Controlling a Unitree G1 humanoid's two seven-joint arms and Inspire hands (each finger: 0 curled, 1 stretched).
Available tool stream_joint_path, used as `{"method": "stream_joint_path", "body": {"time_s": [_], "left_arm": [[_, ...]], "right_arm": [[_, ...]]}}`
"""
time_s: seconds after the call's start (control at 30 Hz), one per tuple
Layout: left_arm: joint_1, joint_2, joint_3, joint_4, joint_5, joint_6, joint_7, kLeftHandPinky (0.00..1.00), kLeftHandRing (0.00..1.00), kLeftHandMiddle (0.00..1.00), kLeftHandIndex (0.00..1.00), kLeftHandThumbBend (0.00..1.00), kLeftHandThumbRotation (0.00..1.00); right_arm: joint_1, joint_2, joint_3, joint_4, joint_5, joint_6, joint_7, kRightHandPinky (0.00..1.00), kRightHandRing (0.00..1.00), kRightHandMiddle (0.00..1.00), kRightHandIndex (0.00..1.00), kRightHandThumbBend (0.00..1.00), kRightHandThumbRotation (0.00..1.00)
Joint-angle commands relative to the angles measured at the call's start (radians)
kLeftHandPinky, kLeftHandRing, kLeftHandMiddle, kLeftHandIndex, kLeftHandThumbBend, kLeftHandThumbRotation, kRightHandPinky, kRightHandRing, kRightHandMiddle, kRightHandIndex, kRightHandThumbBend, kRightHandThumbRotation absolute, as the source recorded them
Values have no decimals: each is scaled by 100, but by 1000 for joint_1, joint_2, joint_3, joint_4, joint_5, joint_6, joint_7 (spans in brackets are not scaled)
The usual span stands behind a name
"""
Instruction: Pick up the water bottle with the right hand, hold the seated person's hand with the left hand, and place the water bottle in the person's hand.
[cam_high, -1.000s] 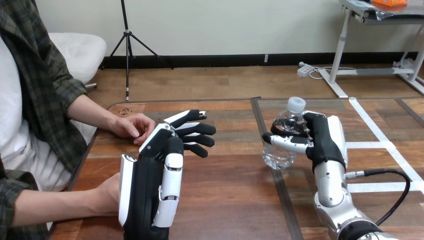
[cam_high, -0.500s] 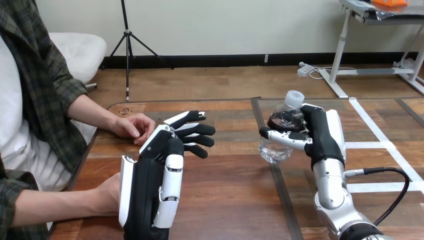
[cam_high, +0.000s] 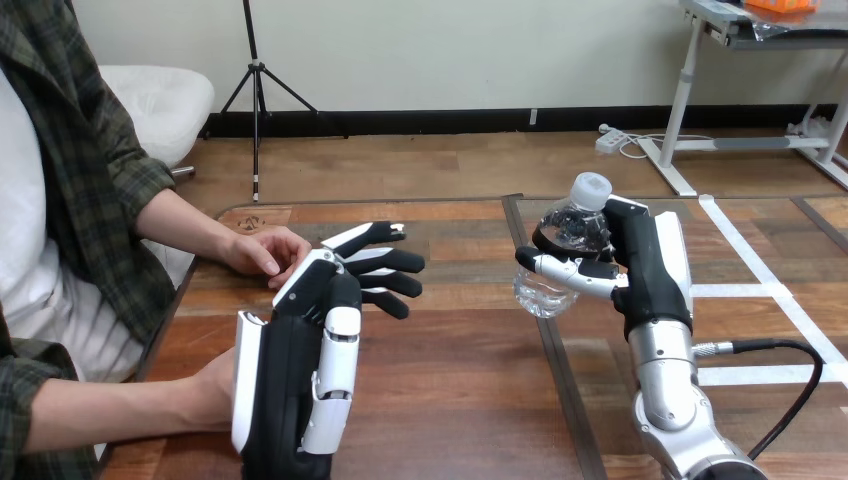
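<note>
Now the right hand (cam_high: 640, 265) stands upright on its silver forearm, its thumb and fingers curled round the water bottle (cam_high: 567, 230). The bottle sits on the hand's inner side and is tilted, with its white cap (cam_high: 591, 187) leaning toward the hand and its base swung away. It is clear, crinkled plastic. Whether its base touches the wooden table (cam_high: 460, 380) cannot be told. Well left of the bottle, the left hand (cam_high: 320, 300) is held on its side with its fingers straight, slightly spread and pointing toward the bottle, holding nothing. Further left of the bottle, a person's hand (cam_high: 262, 250) rests just beside those fingers. The person's other hand (cam_high: 212, 392) lies beside the left hand's wrist.
</note>
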Motion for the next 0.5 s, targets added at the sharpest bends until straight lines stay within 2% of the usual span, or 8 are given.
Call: {"method": "stream_joint_path", "body": {"time_s": [0.0, 0.17, 0.2, 0.3, 0.47], "left_arm": [[9, 15, 20, -20, 0, 1, -16, 43, 56, 63, 70, 11, 93], [7, 43, 49, -43, 3, 28, -41, 44, 57, 65, 71, 8, 81], [7, 46, 53, -45, 4, 32, -44, 44, 58, 65, 71, 9, 73], [15, 54, 73, -69, 15, 68, -48, 44, 59, 66, 71, 13, 61], [29, 98, 92, -114, 6, 131, -87, 46, 61, 68, 71, 19, 44]], "right_arm": [[-24, -29, -1, -86, 17, -74, 27, 39, 43, 48, 49, 75, 0], [3, -26, -1, -113, 26, -118, 58, 38, 42, 48, 48, 75, 0], [6, -25, 0, -116, 25, -124, 60, 38, 42, 47, 48, 75, 0], [22, -25, 4, -130, 22, -151, 69, 37, 42, 47, 48, 75, 0], [47, -23, 11, -158, 15, -186, 83, 37, 41, 47, 48, 75, 0]]}}
